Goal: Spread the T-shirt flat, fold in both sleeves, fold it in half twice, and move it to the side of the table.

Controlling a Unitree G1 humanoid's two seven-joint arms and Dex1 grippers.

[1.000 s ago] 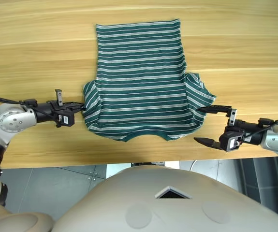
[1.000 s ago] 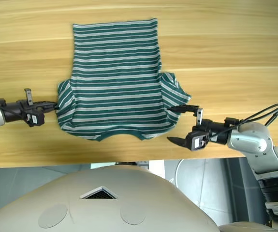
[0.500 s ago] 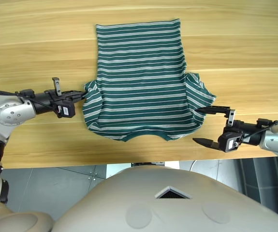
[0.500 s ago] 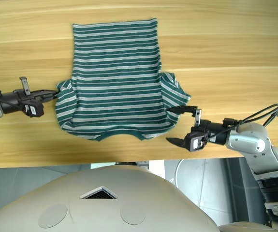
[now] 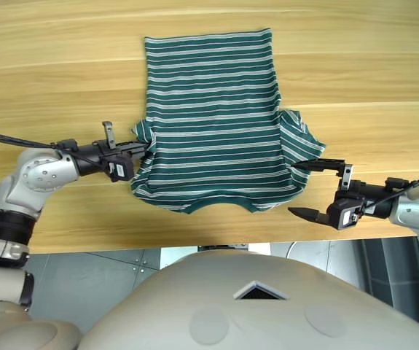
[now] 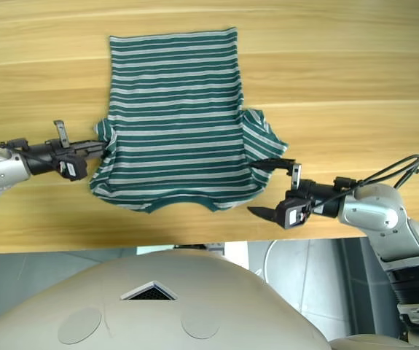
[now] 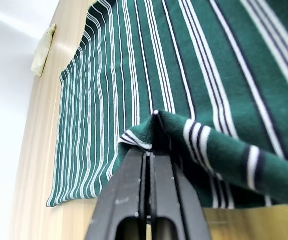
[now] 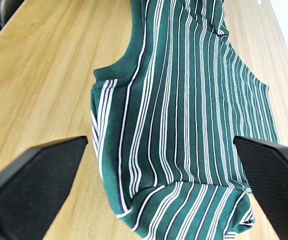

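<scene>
Table (image 5: 49, 58): pale wood, carrying the T-shirt on its middle.

T-shirt (image 5: 213, 109): dark green with thin white stripes, lying flat, hem on the side far from the robot and neckline (image 5: 220, 208) on the near side.

Left arm (image 5: 38, 175): bent at the elbow, forearm lying level and pointing in at the T-shirt's left edge.

Right arm (image 5: 413, 211): forearm level, pointing in at the T-shirt's near right corner.

Right sleeve (image 5: 300, 138): spread out from the T-shirt's right side, not folded, flat on the wood.

Left sleeve (image 5: 142, 135): raised off the wood at its cuff and drawn over the T-shirt's left edge, bunched into a small peak.

Right gripper (image 5: 294, 188): fingers spread wide, one tip at the lower edge of the right sleeve, the other just off the T-shirt's near right corner; nothing between them. The right wrist view (image 8: 154, 170) shows both dark fingers well apart with the T-shirt lying past them.

Left gripper (image 7: 149, 152): fingers pressed together on the left sleeve cuff, fabric draped over the tips.

Against one second ago: the left gripper stood outside the T-shirt's left edge with the sleeve spread outward; it has since travelled inward, carrying the cuff over that edge, and the forearm has swung in with it. The right gripper has barely shifted and remains spread
</scene>
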